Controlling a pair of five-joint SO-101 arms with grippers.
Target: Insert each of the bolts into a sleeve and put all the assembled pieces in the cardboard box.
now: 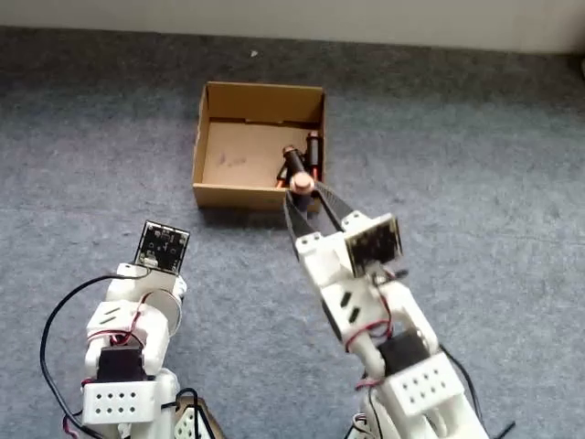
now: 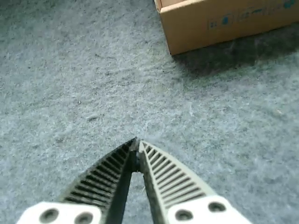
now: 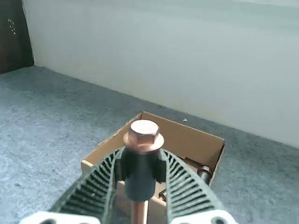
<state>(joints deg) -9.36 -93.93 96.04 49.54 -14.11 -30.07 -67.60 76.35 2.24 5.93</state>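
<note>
Right pincer (image 3: 140, 157) around sleeved bolt (image 3: 140, 175), head up, shank down

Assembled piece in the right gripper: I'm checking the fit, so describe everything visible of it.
The assembled piece is a copper-coloured bolt with a hexagonal flanged head, seated in a dark cylindrical sleeve, its shank showing out the other end. The right gripper is shut on the sleeve, holding it over the near right corner of the cardboard box, above its wall.
</note>
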